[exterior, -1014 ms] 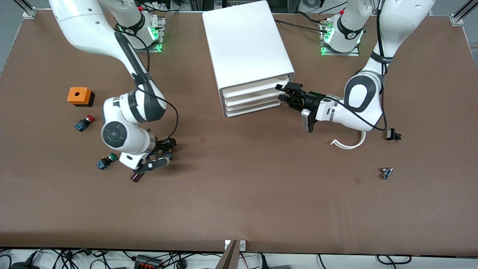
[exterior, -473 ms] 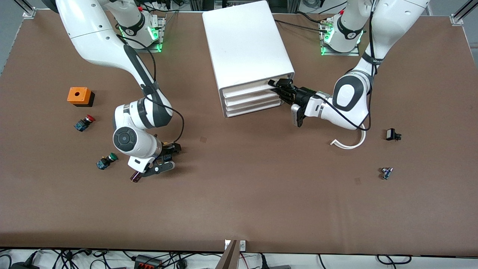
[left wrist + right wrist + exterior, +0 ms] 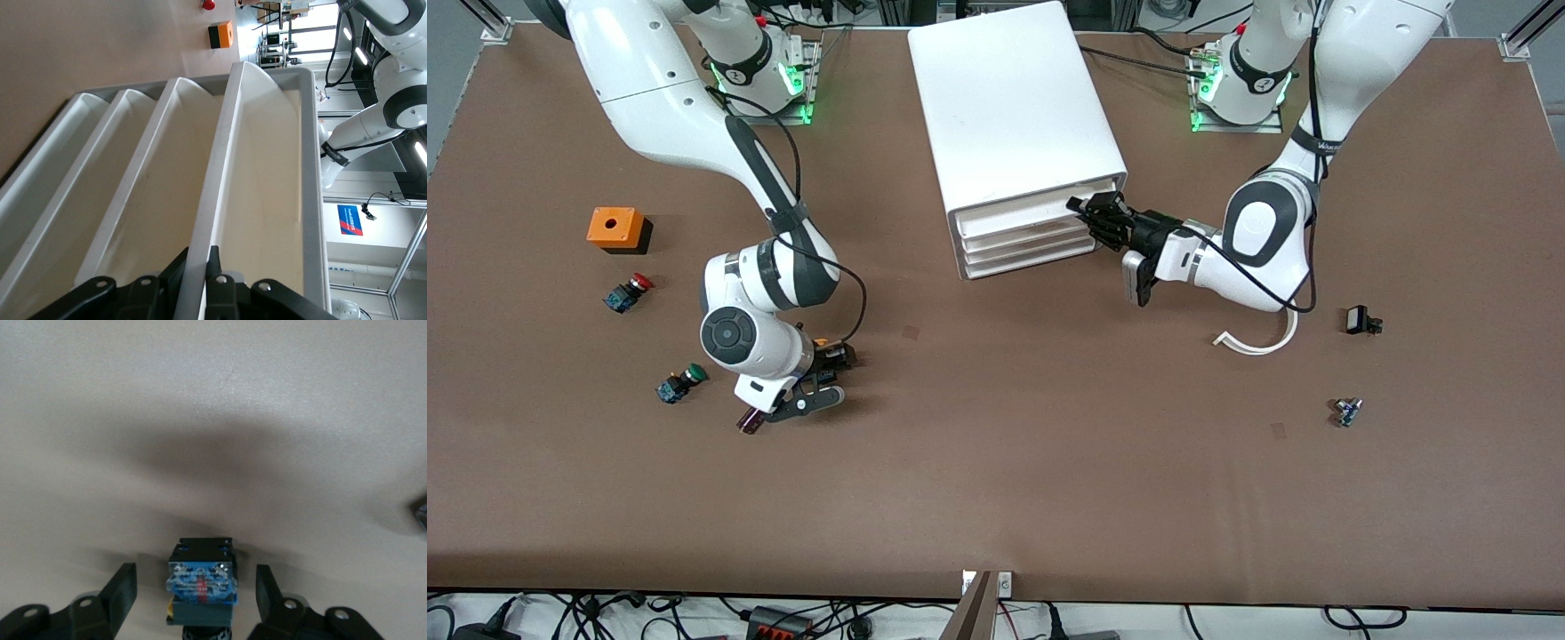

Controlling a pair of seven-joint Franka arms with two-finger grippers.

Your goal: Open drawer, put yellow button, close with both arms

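Observation:
The white cabinet (image 3: 1014, 98) stands at the robots' edge of the table, its top drawer (image 3: 1023, 210) level with the three lower ones. My left gripper (image 3: 1092, 210) is at that drawer's front corner. In the left wrist view the gripper (image 3: 198, 263) has one finger on each side of the drawer's front lip (image 3: 220, 167), shut on it. The yellow button (image 3: 824, 344) lies on the table between the fingers of my right gripper (image 3: 831, 372). In the right wrist view its blue-black body (image 3: 200, 583) shows between the spread fingers (image 3: 123, 587), with a gap on each side.
An orange box (image 3: 616, 228), a red-capped button (image 3: 629, 292) and a green-capped button (image 3: 679, 384) lie toward the right arm's end. A small dark part (image 3: 749, 421) lies by the right wrist. A white curved strip (image 3: 1258, 342) and two small parts (image 3: 1362, 321) (image 3: 1347, 411) lie toward the left arm's end.
My left gripper has moved level to the top drawer's front corner and onto its lip. My right gripper has shifted a little toward the cabinet, down around the yellow button.

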